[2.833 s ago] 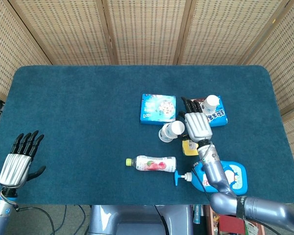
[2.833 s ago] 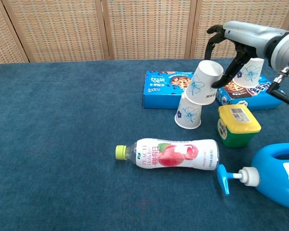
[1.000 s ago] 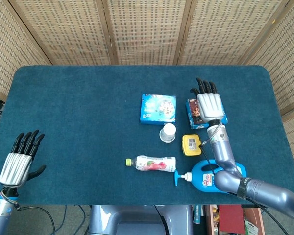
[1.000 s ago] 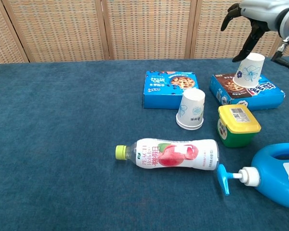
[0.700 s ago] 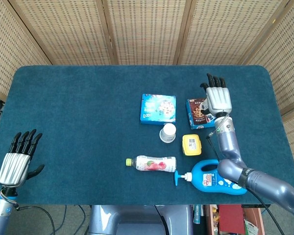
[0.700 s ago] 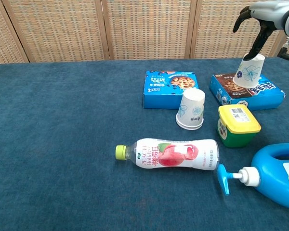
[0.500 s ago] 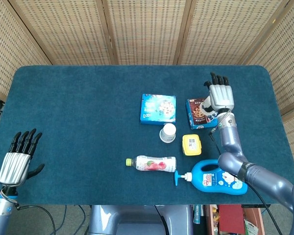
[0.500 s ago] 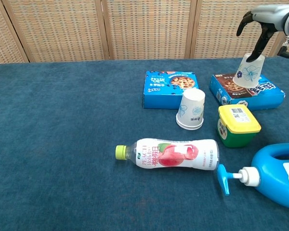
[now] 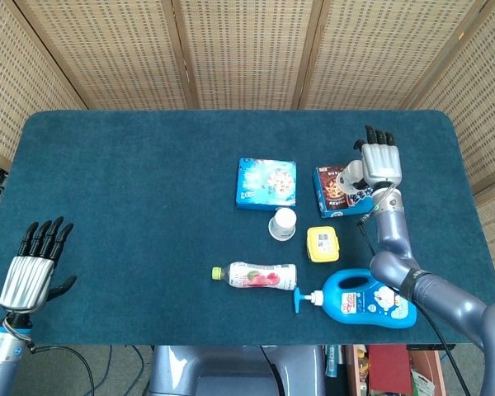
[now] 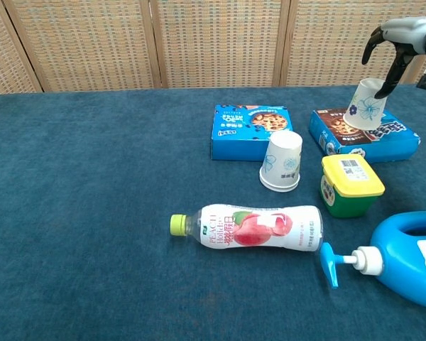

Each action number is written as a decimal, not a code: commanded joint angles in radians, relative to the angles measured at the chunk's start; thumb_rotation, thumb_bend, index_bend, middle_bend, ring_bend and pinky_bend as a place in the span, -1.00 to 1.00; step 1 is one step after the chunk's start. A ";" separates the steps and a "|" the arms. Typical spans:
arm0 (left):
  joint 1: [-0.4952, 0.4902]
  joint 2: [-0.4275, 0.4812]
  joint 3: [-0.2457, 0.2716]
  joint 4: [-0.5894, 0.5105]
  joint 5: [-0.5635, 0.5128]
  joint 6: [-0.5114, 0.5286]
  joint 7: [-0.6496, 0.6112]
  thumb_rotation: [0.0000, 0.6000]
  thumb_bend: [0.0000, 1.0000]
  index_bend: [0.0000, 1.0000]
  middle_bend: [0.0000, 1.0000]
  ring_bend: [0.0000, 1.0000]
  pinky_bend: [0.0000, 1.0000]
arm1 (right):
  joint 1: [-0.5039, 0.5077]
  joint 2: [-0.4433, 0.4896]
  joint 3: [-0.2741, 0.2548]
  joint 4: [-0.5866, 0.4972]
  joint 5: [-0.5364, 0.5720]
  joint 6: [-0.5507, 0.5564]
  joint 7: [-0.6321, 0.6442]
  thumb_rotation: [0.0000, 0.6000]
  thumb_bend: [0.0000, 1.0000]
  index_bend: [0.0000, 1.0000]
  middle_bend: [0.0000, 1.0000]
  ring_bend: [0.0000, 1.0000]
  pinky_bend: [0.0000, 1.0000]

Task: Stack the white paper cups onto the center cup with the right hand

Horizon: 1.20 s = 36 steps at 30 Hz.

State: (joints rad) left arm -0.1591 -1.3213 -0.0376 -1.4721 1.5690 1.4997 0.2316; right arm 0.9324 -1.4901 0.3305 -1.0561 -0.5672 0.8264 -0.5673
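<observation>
1. The left hand hovers idle at the desk edge, fingers spread, holding nothing.
2. The center cup stands upside down, ready to receive.
3. The remaining cup sits inverted on a cookie box; the right hand curls beside it (whether it touches is unclear).

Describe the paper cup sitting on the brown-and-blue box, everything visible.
The cup is white paper with a blue flower print, upside down, its wide rim resting on the box at the table's right rear. It leans slightly right. The right hand hovers just above and to its right, fingers at its upturned base; whether they touch is unclear.
</observation>
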 commanded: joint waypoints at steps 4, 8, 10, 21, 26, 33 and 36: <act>-0.001 -0.002 0.002 -0.002 0.004 0.000 0.007 1.00 -0.58 -1.00 -1.00 -1.00 -1.00 | 0.003 -0.016 -0.011 0.045 0.011 -0.028 0.004 1.00 -0.81 -0.35 -1.00 -1.00 -1.00; -0.004 -0.004 0.004 -0.003 0.003 -0.006 0.013 1.00 -0.58 -1.00 -1.00 -1.00 -1.00 | 0.005 -0.029 -0.017 0.073 0.006 -0.043 0.013 1.00 -0.81 -0.33 -1.00 -1.00 -1.00; -0.005 -0.006 0.003 -0.002 0.001 -0.009 0.015 1.00 -0.58 -1.00 -1.00 -1.00 -1.00 | 0.006 -0.036 -0.018 0.087 0.002 -0.049 0.018 1.00 -0.81 -0.32 -1.00 -1.00 -1.00; -0.010 -0.010 0.002 0.000 -0.002 -0.016 0.017 1.00 -0.58 -1.00 -1.00 -1.00 -1.00 | 0.013 -0.070 -0.023 0.152 -0.018 -0.074 0.039 1.00 -0.81 -0.13 -0.93 -1.00 -1.00; -0.012 -0.010 0.002 0.001 -0.002 -0.019 0.016 1.00 -0.58 -1.00 -1.00 -1.00 -1.00 | 0.012 -0.074 -0.023 0.154 -0.029 -0.071 0.044 1.00 -0.81 -0.07 -0.89 -1.00 -1.00; -0.015 -0.009 0.003 0.002 -0.004 -0.025 0.009 1.00 -0.58 -1.00 -1.00 -1.00 -1.00 | 0.008 -0.057 -0.021 0.110 -0.032 -0.046 0.028 1.00 -0.81 -0.04 -0.88 -1.00 -1.00; -0.016 -0.009 0.002 0.003 -0.003 -0.023 0.001 1.00 -0.58 -1.00 -1.00 -1.00 -1.00 | 0.006 -0.045 -0.021 0.086 -0.027 -0.033 0.015 1.00 -0.81 -0.04 -0.88 -1.00 -1.00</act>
State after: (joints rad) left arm -0.1750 -1.3300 -0.0351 -1.4698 1.5658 1.4760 0.2342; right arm 0.9398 -1.5403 0.3093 -0.9634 -0.5967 0.7878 -0.5472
